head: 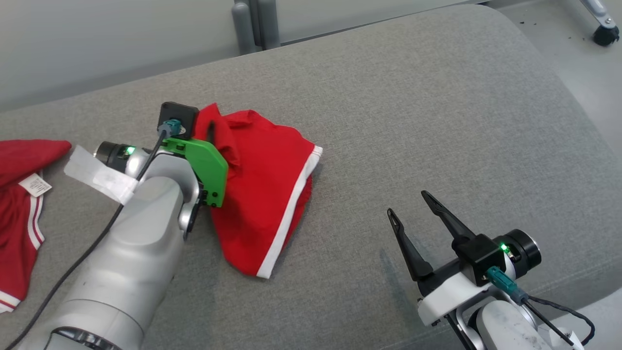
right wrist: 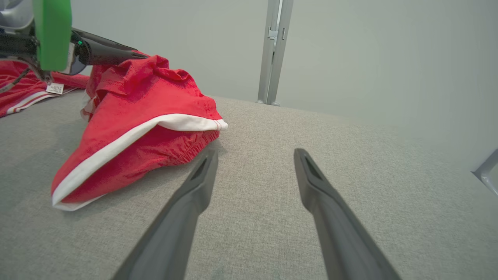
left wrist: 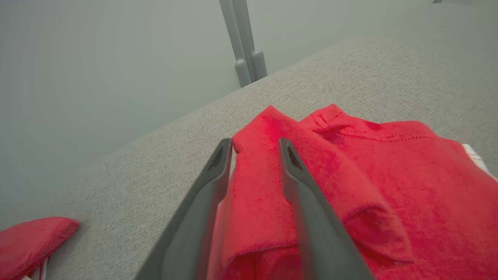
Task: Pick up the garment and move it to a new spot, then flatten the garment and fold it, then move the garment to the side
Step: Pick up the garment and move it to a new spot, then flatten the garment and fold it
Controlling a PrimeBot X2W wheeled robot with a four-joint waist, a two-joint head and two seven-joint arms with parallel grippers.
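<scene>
I see red garment crumpled on grey cushion, left of centre, white stripe down its right edge, lower corner toward near side. Left gripper at garment's far-left top; fingers narrowly apart with raised fold of cloth between them, and from here I cannot tell if fold is pinched or loose. In right wrist view cloth peaks up at those fingers. Right gripper at near right, well apart from garment, fingers wide apart, nothing between them. Second red piece lies at left edge
</scene>
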